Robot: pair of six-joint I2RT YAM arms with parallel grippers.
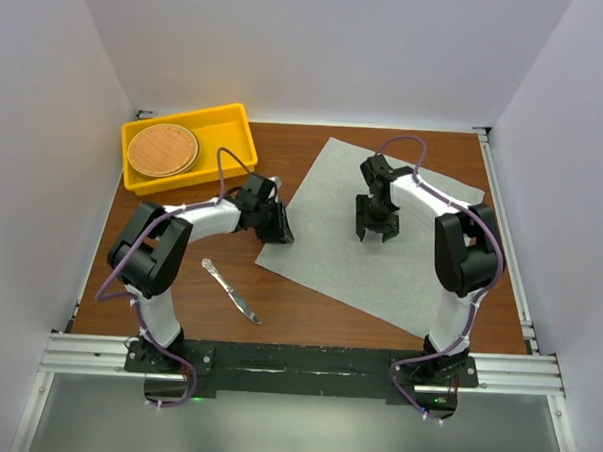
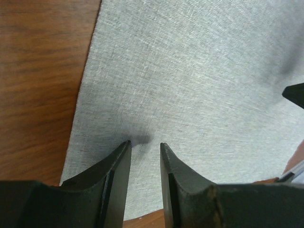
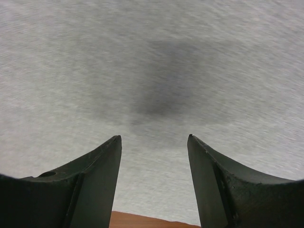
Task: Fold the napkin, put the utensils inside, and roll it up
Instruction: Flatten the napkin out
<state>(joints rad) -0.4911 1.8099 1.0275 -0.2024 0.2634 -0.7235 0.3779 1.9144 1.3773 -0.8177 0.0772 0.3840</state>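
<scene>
Plain grey fabric napkin (image 1: 381,230): spread flat on brown wooden table (image 1: 308,316), right of centre, set askew to table edges.
Yellow rectangular plastic tray (image 1: 225,135): far left corner of table, apart from napkin.
Round brown woven disc (image 1: 163,150): in tray, left part.
Slim silver metal table knife (image 1: 232,291): on bare table, near left, before tray, left of napkin, not touching.
Left gripper (image 1: 278,230): over napkin's left edge.
Right gripper (image 1: 375,234): over napkin's middle.

You see a yellow tray (image 1: 225,138) at the far left corner of the brown wooden table (image 1: 308,306). A round woven disc (image 1: 163,149) lies inside it, toward its left end.
</scene>
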